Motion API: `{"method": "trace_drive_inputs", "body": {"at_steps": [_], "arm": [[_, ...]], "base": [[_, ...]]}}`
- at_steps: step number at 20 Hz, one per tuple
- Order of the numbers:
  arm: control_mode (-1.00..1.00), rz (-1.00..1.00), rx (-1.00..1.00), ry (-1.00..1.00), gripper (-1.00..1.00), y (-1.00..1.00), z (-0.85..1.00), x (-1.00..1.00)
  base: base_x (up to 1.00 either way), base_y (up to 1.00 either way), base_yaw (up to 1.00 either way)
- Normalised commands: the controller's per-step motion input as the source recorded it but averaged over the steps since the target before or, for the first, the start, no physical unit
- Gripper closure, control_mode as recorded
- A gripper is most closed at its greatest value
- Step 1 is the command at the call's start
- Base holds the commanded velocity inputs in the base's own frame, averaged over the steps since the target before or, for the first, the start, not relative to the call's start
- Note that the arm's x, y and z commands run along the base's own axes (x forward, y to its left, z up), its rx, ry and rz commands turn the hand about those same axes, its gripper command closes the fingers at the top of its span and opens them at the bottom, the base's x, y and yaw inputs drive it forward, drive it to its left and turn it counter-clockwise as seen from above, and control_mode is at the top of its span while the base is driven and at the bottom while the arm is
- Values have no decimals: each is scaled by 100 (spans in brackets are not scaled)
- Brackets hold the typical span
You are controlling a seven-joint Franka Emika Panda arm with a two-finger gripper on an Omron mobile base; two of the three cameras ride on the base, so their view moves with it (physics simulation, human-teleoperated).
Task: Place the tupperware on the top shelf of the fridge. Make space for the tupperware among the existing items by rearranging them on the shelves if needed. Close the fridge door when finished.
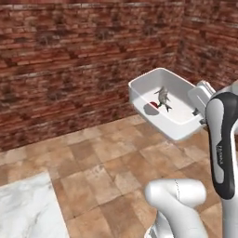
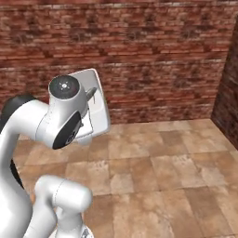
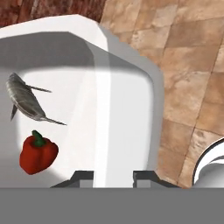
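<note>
a: what is nearest in the pictures?

b: the robot's white arm, rising in the foreground of both base views. at its far end the end effector (image 3: 113, 176) is clamped on the near wall of the tupperware (image 1: 162, 103), one dark finger tip on each side of the rim.

a: so the tub is held?

b: yes. it hangs in the air above the tiled floor (image 1: 102, 162), touching nothing else. in the left base view it tilts, with its open side turned partly toward the camera.

a: is anything in it?

b: two loose things, seen best in the hand view: a small silver fish (image 3: 26, 103) and, just beside it, a red bell pepper (image 3: 38, 154). both lie on the tub's inner bottom.

a: and beyond the tub?

b: a brick wall (image 1: 69, 60) across the back. a pale marble surface (image 1: 25, 209) sits at the lower left of the left base view. no fridge is visible from here.

a: how should the carry be done well?

b: my judgement: the grip is on one edge only, so the tub hangs like a lever and could twist in the fingers. keep the clamp firm, bring the tub nearer to level so the fish and pepper do not slide out, and turn the base slowly toward the fridge. sudden swings seem the main risk.
</note>
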Motion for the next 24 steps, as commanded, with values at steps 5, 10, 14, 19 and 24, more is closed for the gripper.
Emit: {"method": "trace_drive_inputs", "body": {"at_steps": [5,10,14,19,24], "arm": [[100,0,0,0,100,0,0,0],[100,0,0,0,100,0,0,0],[100,0,0,0,100,0,0,0],[100,0,0,0,100,0,0,0],[100,0,0,0,100,0,0,0]], "base": [[44,-40,-63],[22,-32,-64],[20,-13,-65],[21,0,-61],[10,0,-60]]}}
